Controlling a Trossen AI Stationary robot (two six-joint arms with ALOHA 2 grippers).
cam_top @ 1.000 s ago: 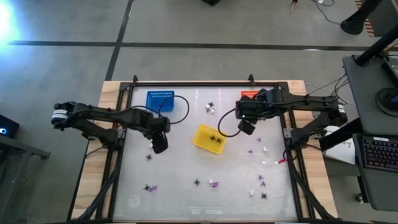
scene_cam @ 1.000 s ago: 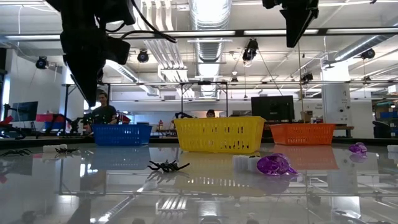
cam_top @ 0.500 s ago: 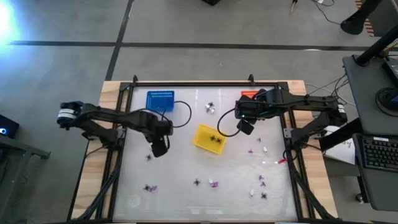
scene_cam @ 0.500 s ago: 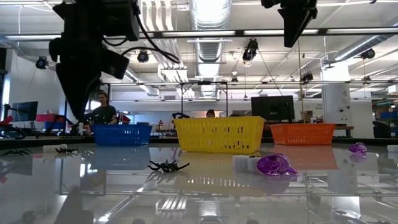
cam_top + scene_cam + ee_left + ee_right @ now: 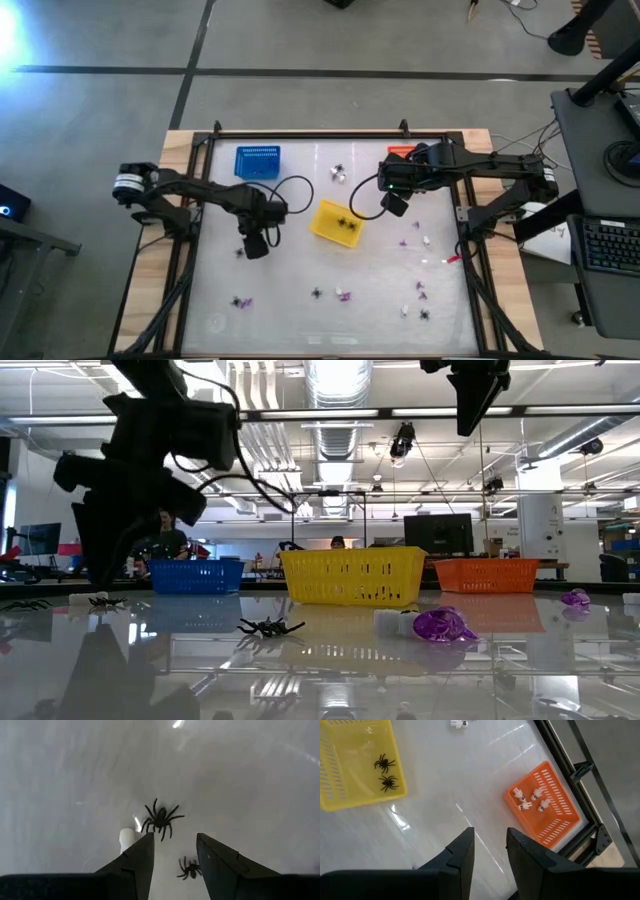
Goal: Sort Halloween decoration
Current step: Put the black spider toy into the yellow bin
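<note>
Step in hand: pickup of a black spider [image 5: 161, 818]. The left gripper [image 5: 172, 852] hangs low over the table [image 5: 300, 250], fingers spread, nothing between them; the spider lies just ahead of the tips, a white bit [image 5: 127, 837] beside it. Next move, as judged: advance, lower, straddle the spider, close. The right gripper [image 5: 489, 847] waits, spread and empty, between the yellow basket [image 5: 350, 795], holding 2 spiders, and the orange basket [image 5: 555, 815], holding white pieces.

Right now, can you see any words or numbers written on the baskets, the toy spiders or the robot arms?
No readable text: none shows on the blue basket, the yellow basket, the orange basket or the black toy spider.
The left gripper and right gripper show no lettering either.
Monitors in the room behind the table are too small to read.
</note>
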